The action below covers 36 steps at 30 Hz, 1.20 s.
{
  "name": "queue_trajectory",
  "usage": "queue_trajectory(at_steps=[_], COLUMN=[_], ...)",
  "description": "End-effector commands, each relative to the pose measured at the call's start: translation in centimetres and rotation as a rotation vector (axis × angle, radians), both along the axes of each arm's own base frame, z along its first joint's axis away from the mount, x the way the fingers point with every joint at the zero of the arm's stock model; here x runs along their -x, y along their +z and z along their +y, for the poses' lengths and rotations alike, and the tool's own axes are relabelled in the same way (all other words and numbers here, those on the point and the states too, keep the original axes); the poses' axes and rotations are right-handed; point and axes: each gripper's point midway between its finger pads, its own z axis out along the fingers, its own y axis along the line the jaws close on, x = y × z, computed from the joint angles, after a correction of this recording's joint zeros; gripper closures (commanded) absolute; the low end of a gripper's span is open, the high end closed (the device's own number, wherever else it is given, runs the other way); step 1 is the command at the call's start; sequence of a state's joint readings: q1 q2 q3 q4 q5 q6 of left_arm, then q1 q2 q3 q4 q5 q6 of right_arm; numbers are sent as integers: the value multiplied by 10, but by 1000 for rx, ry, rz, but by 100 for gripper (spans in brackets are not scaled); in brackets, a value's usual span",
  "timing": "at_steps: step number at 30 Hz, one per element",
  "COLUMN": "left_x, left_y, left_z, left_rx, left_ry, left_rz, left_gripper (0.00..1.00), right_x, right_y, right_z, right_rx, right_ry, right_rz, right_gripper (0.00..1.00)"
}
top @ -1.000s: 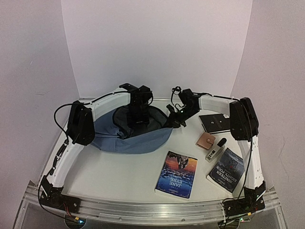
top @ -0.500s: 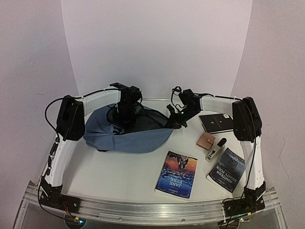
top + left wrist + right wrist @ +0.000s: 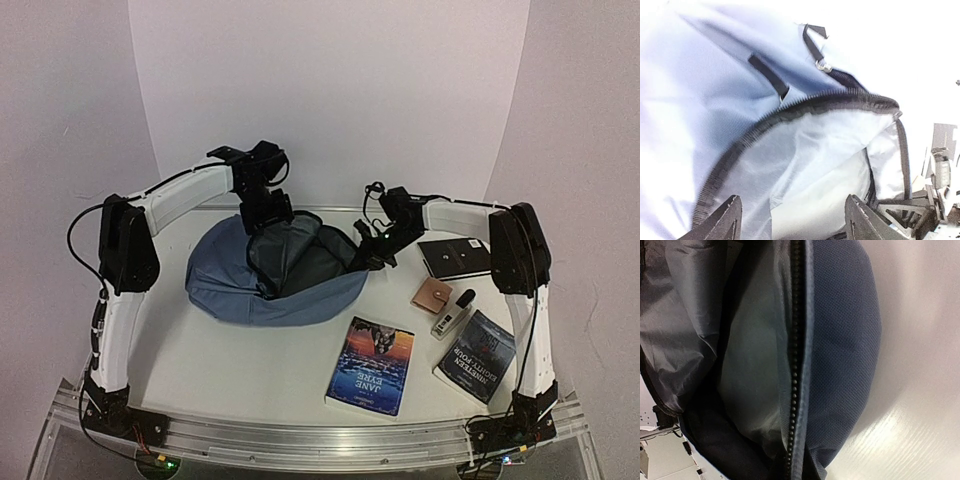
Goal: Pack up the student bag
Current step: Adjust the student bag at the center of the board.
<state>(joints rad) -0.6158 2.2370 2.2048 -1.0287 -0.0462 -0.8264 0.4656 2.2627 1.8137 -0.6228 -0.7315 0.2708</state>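
Observation:
The student bag [image 3: 240, 285] lies at the table's middle left, slate-blue, its main zipper undone and its grey lining showing. My left gripper [image 3: 268, 220] hangs open just above the bag's far rim. In the left wrist view its fingers [image 3: 731, 220] stand wide apart over the lining [image 3: 815, 165] with nothing between them. My right gripper [image 3: 368, 258] is shut on the bag's right rim. The right wrist view shows the zipper edge [image 3: 795, 390] and blue fabric [image 3: 840, 340] running down to where the jaws are hidden.
To the right of the bag lie a Jane Eyre book [image 3: 371, 365], a dark book [image 3: 474, 355], a brown wallet [image 3: 433, 295], a small bottle [image 3: 450, 315] and a black flat case [image 3: 453, 257]. White walls close the back and sides.
My left gripper has lifted out of the bag's mouth and drawn back to the left, jaws wider. The bag has settled rounder with its mouth gaping. The right gripper has stayed put.

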Motion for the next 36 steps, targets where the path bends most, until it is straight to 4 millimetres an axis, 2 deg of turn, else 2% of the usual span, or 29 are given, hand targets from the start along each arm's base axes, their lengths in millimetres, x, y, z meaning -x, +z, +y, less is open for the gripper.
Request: queue_trajectory(at_steps=[1, 6, 13, 17, 20, 22, 24, 26, 28, 30, 32, 36], left_x=[4, -4, -14, -14, -14, -12, -12, -15, -16, -16, -12, 1], left_y=[34, 21, -13, -19, -19, -21, -13, 4, 24, 38, 42, 25], left_z=[18, 41, 29, 34, 29, 21, 15, 9, 12, 28, 56, 116], left_rx=[-28, -4, -6, -28, 2, 31, 72, 127, 160, 167, 168, 165], left_ry=[-36, -13, -103, -84, -110, -141, -156, -156, -128, -64, 25, 197], left_rz=[-45, -1, 89, 94, 95, 103, 90, 42, -1, -23, -20, 16], left_gripper=[27, 24, 26, 25, 28, 41, 65, 85, 98, 100, 100, 100], right_x=[-1, 0, 2, 2, 3, 3, 3, 2, 1, -1, -2, -5], right_y=[26, 25, 24, 24, 24, 22, 20, 16, 9, 0, -7, -17], right_z=[5, 4, 4, 3, 3, 3, 2, 0, -4, -12, -19, -31], right_rx=[-44, -40, -39, -39, -38, -35, -30, -15, 18, 56, 84, 133], right_ry=[28, 29, 29, 28, 28, 28, 25, 21, 13, -2, -12, -33], right_rz=[-39, -40, -33, -32, -30, -27, -27, -28, -37, -42, -41, -50], right_gripper=[100, 100, 100, 100, 100, 100, 100, 100, 100, 100, 100, 100])
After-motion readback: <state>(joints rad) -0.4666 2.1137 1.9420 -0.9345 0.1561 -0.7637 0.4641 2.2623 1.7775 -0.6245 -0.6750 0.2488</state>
